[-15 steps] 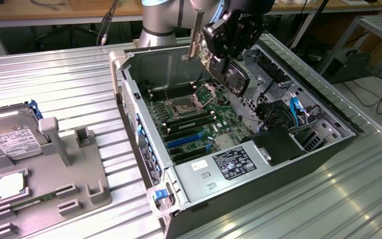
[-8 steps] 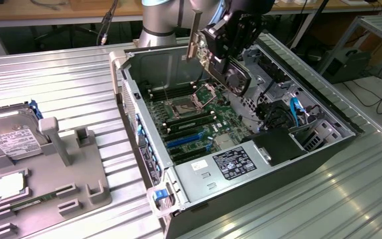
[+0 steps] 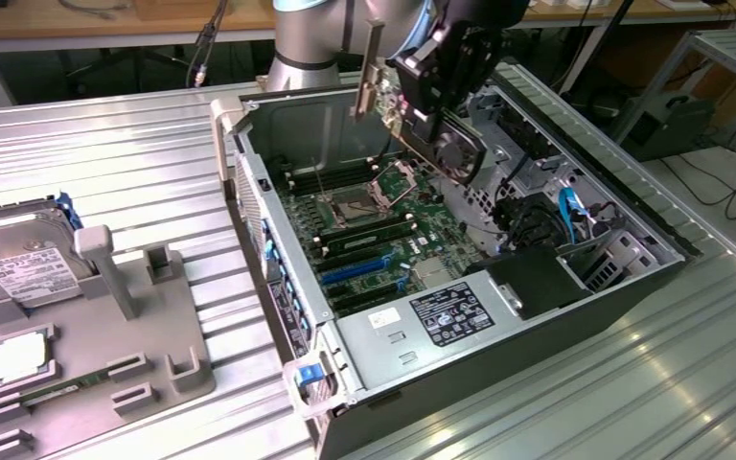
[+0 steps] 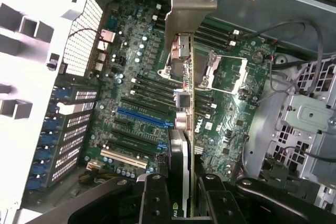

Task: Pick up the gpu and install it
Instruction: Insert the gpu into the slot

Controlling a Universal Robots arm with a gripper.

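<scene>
The jaws are closed on the graphics card (image 3: 435,142), one finger on each flat face, and they carry it in the air over the open computer case (image 3: 394,379), clear of everything below. In the exterior view the card hangs tilted beneath the arm (image 3: 310,38), above the far half of the motherboard (image 3: 368,225), with its silvery bracket (image 3: 368,75) at the end nearest the case's rear wall. In the wrist view the card is seen edge-on, a thin line running away from the jaws, which grip it near its middle; the processor socket (image 4: 220,72) shows on both sides of that line and the blue expansion slots (image 4: 144,116) lie to the left. The card touches neither the board nor any slot. The case lies on its side on the ribbed metal bench (image 3: 126,144). Well apart from it, toward the exterior view's left, a grey holder (image 3: 126,326) sits on the bench with a hard drive (image 3: 23,268) resting in it.
</scene>
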